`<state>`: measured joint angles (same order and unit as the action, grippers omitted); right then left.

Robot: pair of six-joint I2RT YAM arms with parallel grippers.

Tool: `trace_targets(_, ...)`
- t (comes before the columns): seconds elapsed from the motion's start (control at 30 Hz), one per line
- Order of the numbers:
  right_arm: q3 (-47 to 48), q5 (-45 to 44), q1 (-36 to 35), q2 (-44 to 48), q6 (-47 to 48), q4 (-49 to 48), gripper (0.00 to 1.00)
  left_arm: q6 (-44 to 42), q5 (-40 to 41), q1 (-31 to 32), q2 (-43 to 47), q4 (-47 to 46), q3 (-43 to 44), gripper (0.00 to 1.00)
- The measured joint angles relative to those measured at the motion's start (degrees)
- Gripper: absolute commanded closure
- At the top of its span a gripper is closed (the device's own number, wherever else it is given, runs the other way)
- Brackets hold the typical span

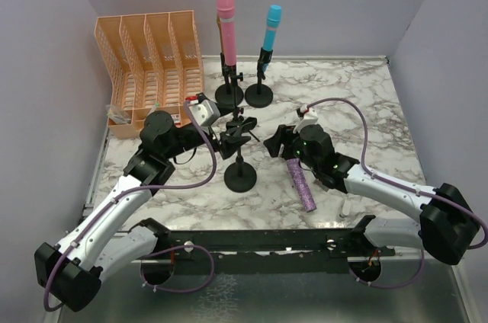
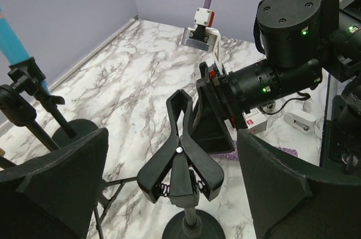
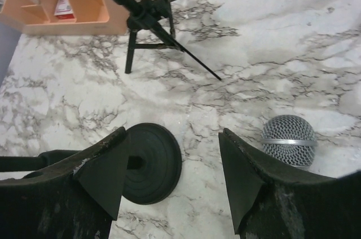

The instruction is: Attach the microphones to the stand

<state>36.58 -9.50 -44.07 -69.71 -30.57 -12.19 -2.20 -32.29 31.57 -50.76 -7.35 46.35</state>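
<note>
A pink microphone (image 1: 225,22) and a cyan blue microphone (image 1: 271,30) stand clipped upright in two stands at the back. A glittery purple microphone (image 1: 303,182) lies on the table; its silver mesh head (image 3: 287,140) is just right of my right gripper (image 3: 172,143), which is open and empty above the marble. An empty stand (image 1: 240,174) is at the centre. Its black spring clip (image 2: 181,157) sits between the wide-open fingers of my left gripper (image 2: 172,137), untouched. The gold microphone is mostly hidden behind the pink one.
An orange file organizer (image 1: 149,64) stands at the back left. A small black tripod (image 3: 149,19) stands beside it. The empty stand's round base (image 3: 149,163) lies under my right gripper's left finger. Purple walls close in the left, back and right.
</note>
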Motion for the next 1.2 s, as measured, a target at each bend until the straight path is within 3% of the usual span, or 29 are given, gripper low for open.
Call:
trace_targets(0.23,1.2,-3.4,1.1,0.0,-1.7,5.0,0.32,3.2,-6.4,-3.6,-5.1,-2.9,-0.1,0.2)
trace_targets(0.47,1.2,-3.6,1.4,0.0,-2.1,5.8,0.32,4.4,-10.5,-4.9,-2.7,-5.6,-2.2,0.33)
trace_targets(0.6,1.2,-4.3,1.8,0.0,-2.1,6.6,0.32,4.5,-11.5,-4.9,-2.0,-6.5,-2.2,0.51)
trace_targets(0.73,1.8,-5.7,2.2,0.0,-2.2,8.9,0.32,4.6,-12.3,-4.9,-1.9,-6.6,-2.2,0.81)
trace_targets(0.87,4.0,-7.5,2.6,-0.9,-1.9,12.6,0.32,4.6,-13.1,-4.9,-1.9,-6.7,-2.2,0.98)
trace_targets(1.2,10.1,-10.1,3.4,-8.2,0.7,22.9,0.3,4.3,-13.5,-4.9,-1.7,-6.4,-2.2,1.0)
